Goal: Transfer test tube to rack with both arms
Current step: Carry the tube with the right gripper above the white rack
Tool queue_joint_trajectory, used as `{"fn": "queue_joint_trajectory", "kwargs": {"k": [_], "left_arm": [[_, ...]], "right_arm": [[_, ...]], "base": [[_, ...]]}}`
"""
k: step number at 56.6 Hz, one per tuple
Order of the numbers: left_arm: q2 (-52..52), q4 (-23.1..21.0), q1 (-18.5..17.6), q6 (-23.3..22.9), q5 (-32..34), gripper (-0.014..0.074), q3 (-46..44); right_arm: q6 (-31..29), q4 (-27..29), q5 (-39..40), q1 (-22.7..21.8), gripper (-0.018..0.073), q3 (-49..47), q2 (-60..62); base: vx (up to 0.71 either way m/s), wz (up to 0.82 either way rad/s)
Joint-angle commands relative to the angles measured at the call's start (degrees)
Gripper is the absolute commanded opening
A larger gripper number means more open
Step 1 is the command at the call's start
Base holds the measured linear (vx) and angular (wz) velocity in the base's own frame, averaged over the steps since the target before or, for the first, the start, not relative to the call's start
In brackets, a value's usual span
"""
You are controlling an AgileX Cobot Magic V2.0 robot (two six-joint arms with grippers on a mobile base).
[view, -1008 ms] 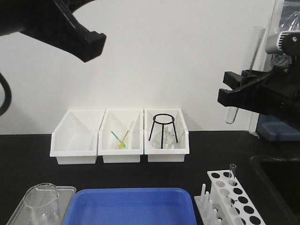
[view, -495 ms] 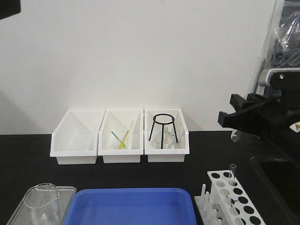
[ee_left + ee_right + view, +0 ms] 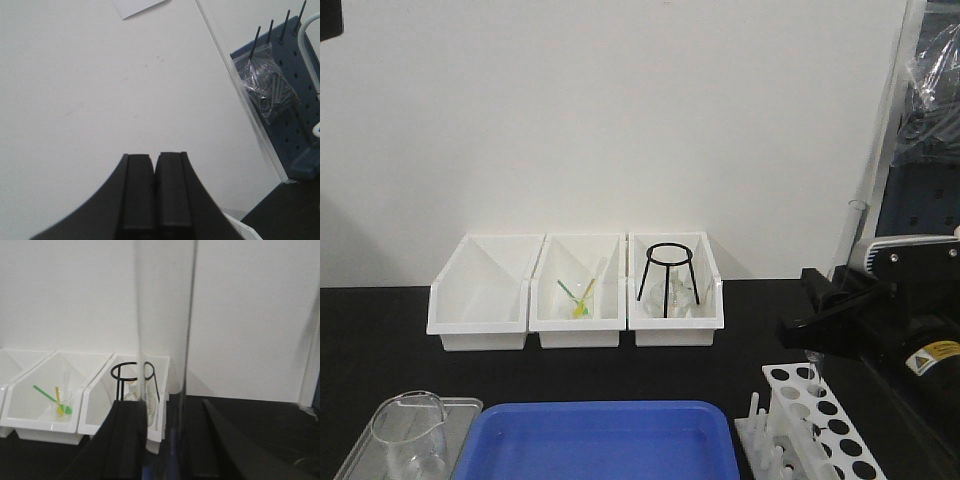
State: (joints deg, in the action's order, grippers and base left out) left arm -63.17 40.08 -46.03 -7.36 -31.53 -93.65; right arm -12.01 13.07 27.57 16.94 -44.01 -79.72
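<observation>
A slim clear test tube (image 3: 847, 240) stands nearly upright in my right gripper (image 3: 817, 328), which is shut on its lower half. Its open rim rises above the black arm. Its bottom end hangs just over the rear holes of the white rack (image 3: 830, 425) at the front right. In the right wrist view the test tube (image 3: 165, 340) runs up between the two black fingers of the right gripper (image 3: 165, 412). My left gripper (image 3: 154, 156) is shut with nothing in it, raised and facing the white wall. Only a black corner of the left arm (image 3: 328, 15) shows in the front view.
Three white bins (image 3: 578, 295) line the back wall; the right one holds a black wire tripod (image 3: 668, 278). A blue tray (image 3: 595, 440) lies at the front, with a glass beaker (image 3: 410, 430) on a metal tray to its left. A blue pegboard (image 3: 287, 115) stands at the right.
My right arm has come down with the test tube, from well above the table to just over the rack. The left arm has risen almost out of the front view.
</observation>
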Motion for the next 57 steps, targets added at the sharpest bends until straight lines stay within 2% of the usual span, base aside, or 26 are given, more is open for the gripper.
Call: {"fn": "queue_joint_trajectory", "kwargs": {"k": [1,21,31,57], "left_arm": [[1.0,1.1,0.1,-0.5,3.2,-0.0008,-1.5],[1.0,1.1,0.1,-0.5,2.8,-0.0008,-1.5],[1.6,1.0,0.1,-0.5,2.7,-0.0007,-1.5],[5.6,1.0,0.1,-0.5,3.1,-0.0008,-1.5]], "right_arm": [[3.3,-5.2,6.5,-0.3,-0.0008,-1.1,0.8],[1.8,-0.7,11.4,-0.3,-0.0008,4.1,0.3],[1.9,-0.7,18.1,-0.3,-0.0006,8.2,-0.9],[2.7,-1.6,21.5,-0.3,-0.0006,8.8,-8.4]], "base": [[0.00,0.00],[0.00,0.00],[0.00,0.00],[0.00,0.00]]}}
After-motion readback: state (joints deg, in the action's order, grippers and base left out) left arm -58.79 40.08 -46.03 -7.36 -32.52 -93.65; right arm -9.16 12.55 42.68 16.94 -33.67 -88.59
